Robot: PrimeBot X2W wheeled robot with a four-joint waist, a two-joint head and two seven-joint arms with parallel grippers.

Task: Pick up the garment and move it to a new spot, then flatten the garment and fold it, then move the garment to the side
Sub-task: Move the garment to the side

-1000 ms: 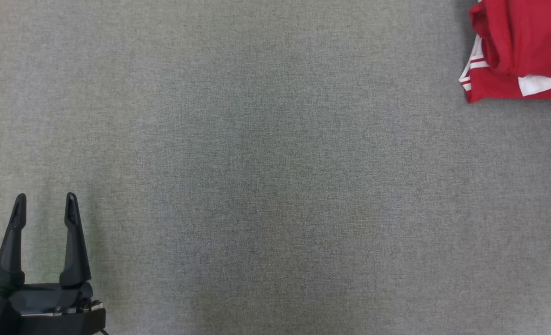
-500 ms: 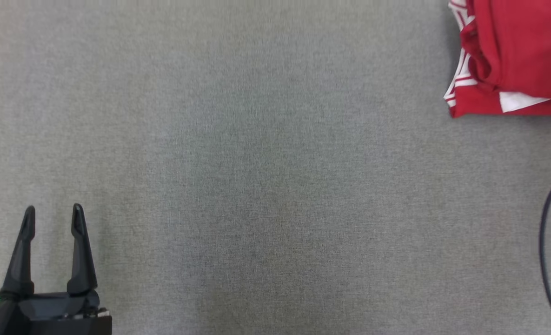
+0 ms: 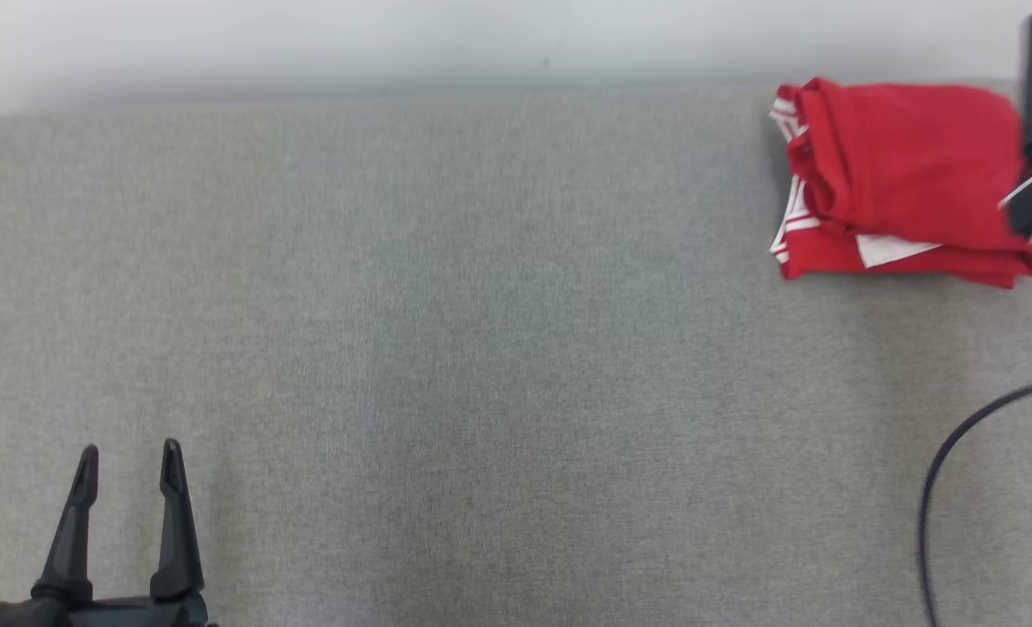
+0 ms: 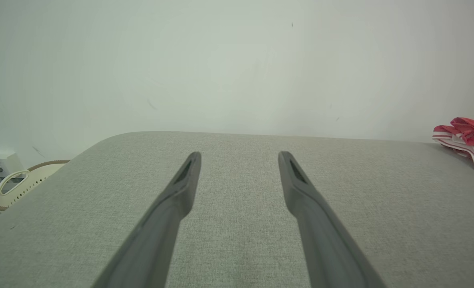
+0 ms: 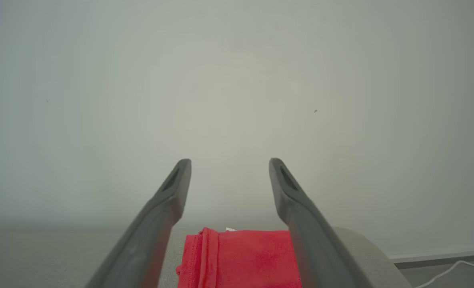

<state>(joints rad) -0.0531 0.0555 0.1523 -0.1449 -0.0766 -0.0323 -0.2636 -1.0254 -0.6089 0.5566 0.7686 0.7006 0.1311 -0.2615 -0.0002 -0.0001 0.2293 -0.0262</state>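
A folded red garment with white stripes (image 3: 899,174) lies at the far right corner of the grey fabric-covered table (image 3: 481,348), close to the table's back edge and the pale wall (image 3: 481,43) behind it. In the left wrist view, its striped edge (image 4: 467,142) shows at the far right.

The right gripper (image 5: 229,163) hangs high above the garment's right end with its two dark fingers spread wide and nothing pinched between them. In the right wrist view the red cloth (image 5: 241,256) lies below and between the fingers.

The left gripper (image 3: 130,448) sits at the near left of the table, well apart from the garment. Its fingers are also spread and hold nothing, and bare grey fabric stretches between it and the cloth.

A thin black cable (image 3: 942,470) curves over the table's near right area, below the garment and not touching it. Off the table's left end stands a white perforated basket with a brown rim (image 4: 17,186). A white cord (image 5: 449,270) lies on the floor past the table's right corner.
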